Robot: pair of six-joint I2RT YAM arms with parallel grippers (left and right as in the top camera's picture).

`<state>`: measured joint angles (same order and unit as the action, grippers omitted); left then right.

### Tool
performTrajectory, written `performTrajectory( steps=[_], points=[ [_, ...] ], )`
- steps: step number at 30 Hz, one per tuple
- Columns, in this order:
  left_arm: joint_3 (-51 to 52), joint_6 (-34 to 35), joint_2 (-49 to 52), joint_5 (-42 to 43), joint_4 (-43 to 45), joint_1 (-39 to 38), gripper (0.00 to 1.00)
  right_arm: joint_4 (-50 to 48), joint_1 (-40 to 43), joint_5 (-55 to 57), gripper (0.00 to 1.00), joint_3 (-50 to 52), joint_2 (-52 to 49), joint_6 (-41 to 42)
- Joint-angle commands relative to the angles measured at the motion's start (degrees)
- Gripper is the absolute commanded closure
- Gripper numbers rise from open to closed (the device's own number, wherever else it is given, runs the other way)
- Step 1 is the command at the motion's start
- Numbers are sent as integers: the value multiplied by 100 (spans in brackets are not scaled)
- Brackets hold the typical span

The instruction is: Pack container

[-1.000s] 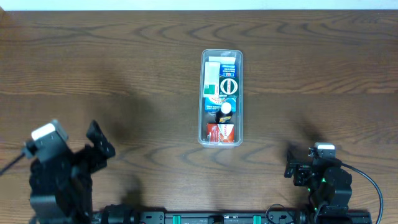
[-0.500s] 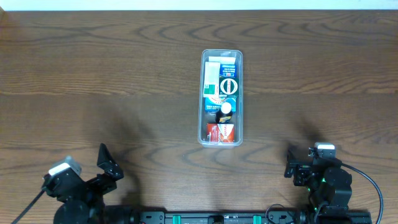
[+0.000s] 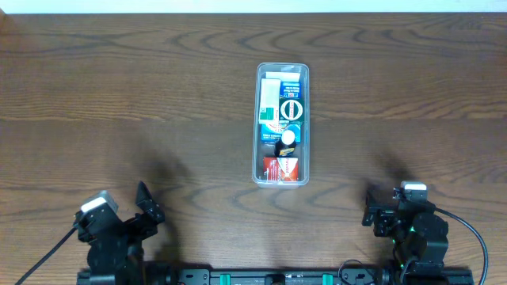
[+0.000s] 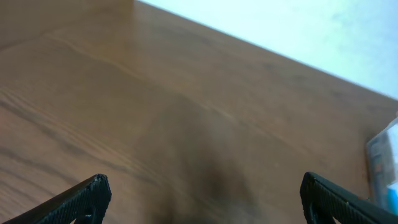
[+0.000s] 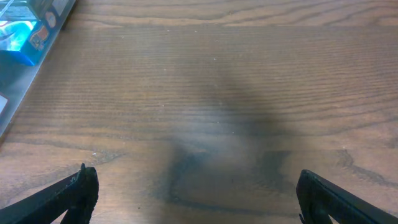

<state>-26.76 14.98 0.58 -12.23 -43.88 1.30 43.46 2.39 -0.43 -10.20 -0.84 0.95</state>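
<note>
Left claw (image 3: pixel 147 207): two black tapered fingers, spread wide, nothing held. It sits below and left of the container, well apart from it. In the left wrist view only bare wood shows between the fingertips, and a sliver of the container's clear wall shows at the right edge.

Table (image 3: pixel 158 95): dark brown wood, strong wavy grain, matte.

Container (image 3: pixel 283 66): one, a long narrow tub of clear plastic with rounded corners and a raised rim, long axis running away from the arms. It lies between the two claws and further up the table. Small printed packs fill it: white-and-green at the far end, blue in the middle, red at the near end, and a dark item with a white cap. The packs overlap, so the exact count is unclear.

Right claw (image 3: pixel 371 210): black fingers apart, empty, below and right of the container and clear of it. In the right wrist view the container's corner, with a blue pack inside, shows at the upper left.

Count: two claws, one container.
</note>
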Motion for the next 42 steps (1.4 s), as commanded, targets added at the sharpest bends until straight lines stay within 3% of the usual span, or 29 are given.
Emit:
performTrajectory(
  steps=[1, 10, 42],
  points=[
    [422, -50, -48, -31, 146, -15, 2, 0, -44, 39, 1, 61, 46, -83],
    [1545, -48, -48, -46, 1338, -13, 2, 0, -44, 39, 1, 61, 46, -81],
    [1871, -118, -37, -46, 1508, -13, 2, 0, -44, 39, 1, 61, 46, -81]
  ],
)
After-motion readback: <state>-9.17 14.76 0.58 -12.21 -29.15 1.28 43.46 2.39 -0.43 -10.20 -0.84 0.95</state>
